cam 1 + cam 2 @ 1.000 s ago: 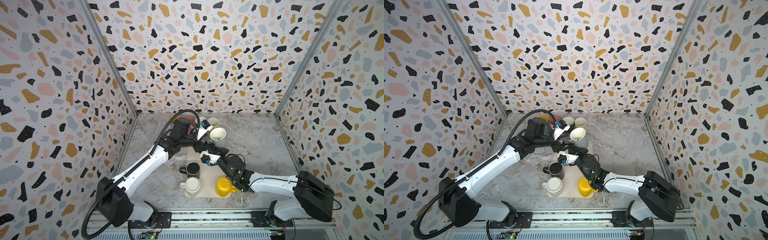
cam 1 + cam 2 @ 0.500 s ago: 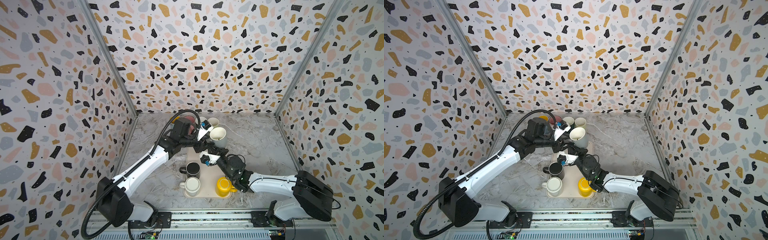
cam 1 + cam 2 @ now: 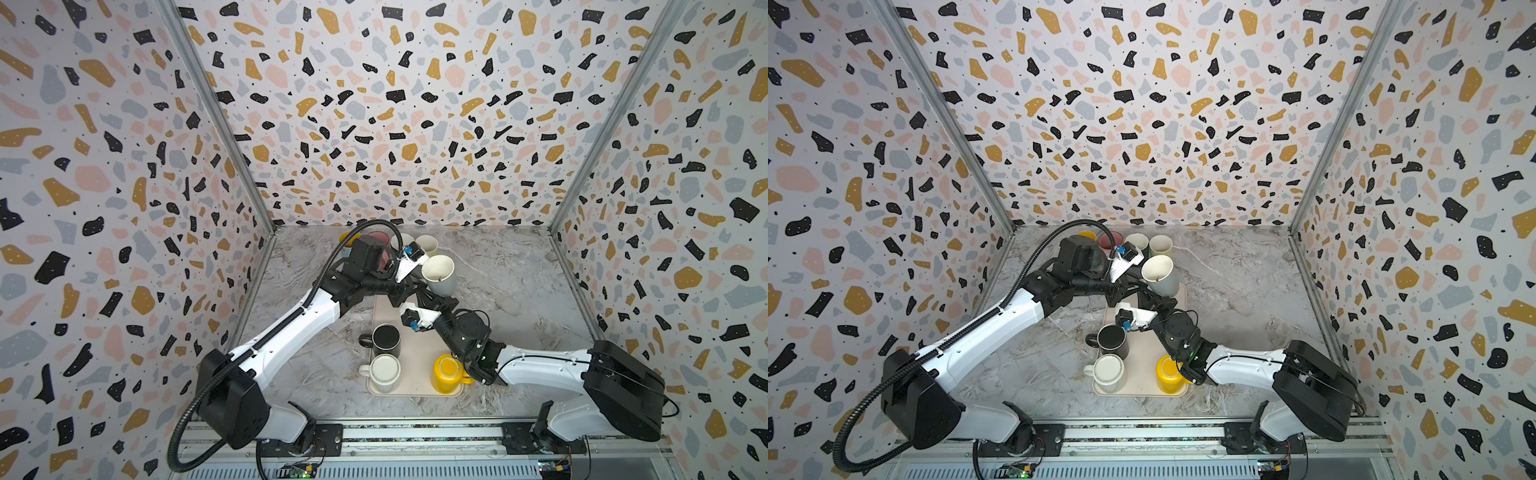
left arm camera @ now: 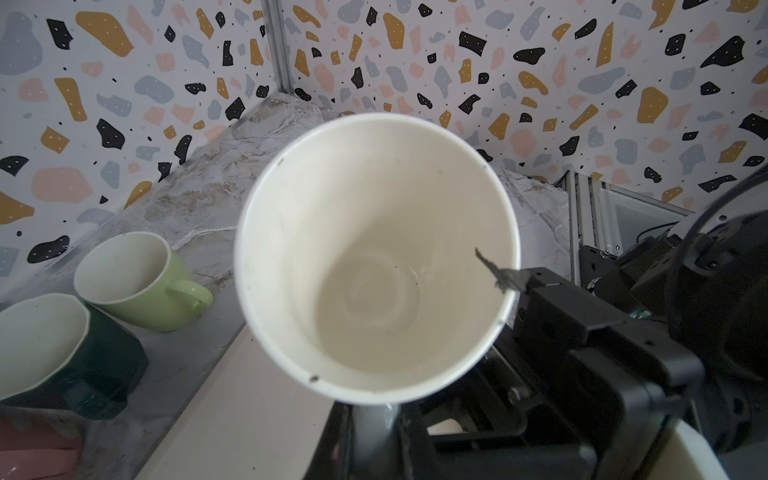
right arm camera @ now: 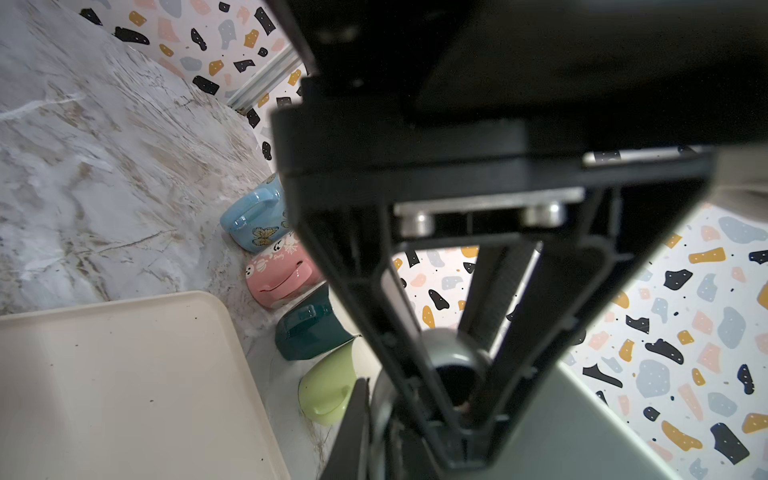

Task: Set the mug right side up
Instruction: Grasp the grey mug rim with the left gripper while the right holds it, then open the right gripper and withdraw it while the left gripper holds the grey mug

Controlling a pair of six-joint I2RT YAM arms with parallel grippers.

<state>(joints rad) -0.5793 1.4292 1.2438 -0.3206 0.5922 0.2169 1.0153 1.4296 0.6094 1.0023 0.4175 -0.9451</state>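
The grey mug [image 3: 438,272] is just below the middle of the frame in both top views, mouth up and tipped a little toward the camera, at the far right corner of the tray [image 3: 417,357]. It looks raised off the tray, though its base is hidden. Both arms meet at it. The left end effector [image 4: 376,409], on the arm from the lower left of the frame, has its jaws nearly shut, one on either side of the mug's handle [image 4: 374,436], and they appear to grip it. The right end effector [image 5: 457,415], on the arm from the lower right, is nearly closed on the mug's wall. In the left wrist view one dark fingertip [image 4: 496,274] hooks over the rim into the white inside, which carries a few dark specks. On the near half of the tray stand a black mug [image 3: 385,338], a white mug [image 3: 384,372] below it in frame, and a yellow mug [image 3: 446,370] at the lower right, just beside the right arm. Along the back wall, on the marble bench [image 3: 519,299], runs a row of mugs: a green mug [image 3: 428,245] nearest the held one, then a teal mug [image 5: 309,328], a pink mug [image 5: 282,274] and a blue mug [image 5: 249,220].
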